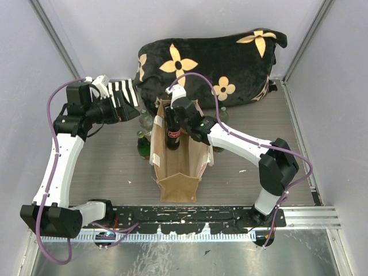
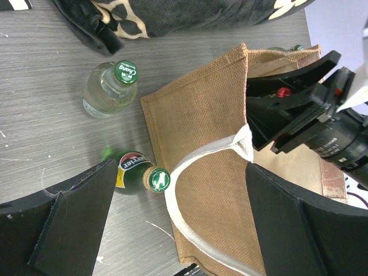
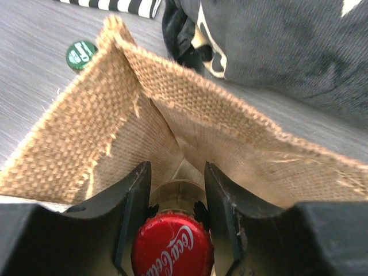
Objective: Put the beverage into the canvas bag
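- Item, beverage [image 3: 172,248]: glass cola bottle with a red cap, inside the mouth of the canvas bag [image 1: 179,187], at the 12 o'clock end of the opening in the top view.
- Holder, right claw [image 3: 177,201]: clenched on the bottle neck just under the cap, one finger on each side.
- Left claw [image 2: 181,172]: released, jaws wide apart and grasping nothing. It hovers to the left of the bag, short of its 9 o'clock wall.
- Bag: stands upright on the bench [image 1: 109,167], mouth up, with the long side of the mouth running 12 to 6 o'clock.
- Risk 1: the bottle's base is hidden, so whether it rests on the bag floor cannot be told. Letting go while it hangs clear would probably drop it and could tip it against the soft wall.
- Risk 2: the cloth folds inward at the 12 o'clock corner, close to the fingers. The base or a finger could catch there and drag the bag over.
- Risk 3: a clear bottle [image 2: 112,86] and a green bottle [image 2: 138,172] stand just beside the 9 o'clock wall. A leaning bag would likely knock them over.
- Risk 4: nothing holds the bag's walls, so a right claw lifting out could pull the fabric up with it.
- Orientation: cap up, base down into the bag. The long axis is vertical, or near it; a slight lean cannot be ruled out.
- Also present: a black flowered cushion [image 1: 213,63] at 12 o'clock, touching or nearly touching the bag.
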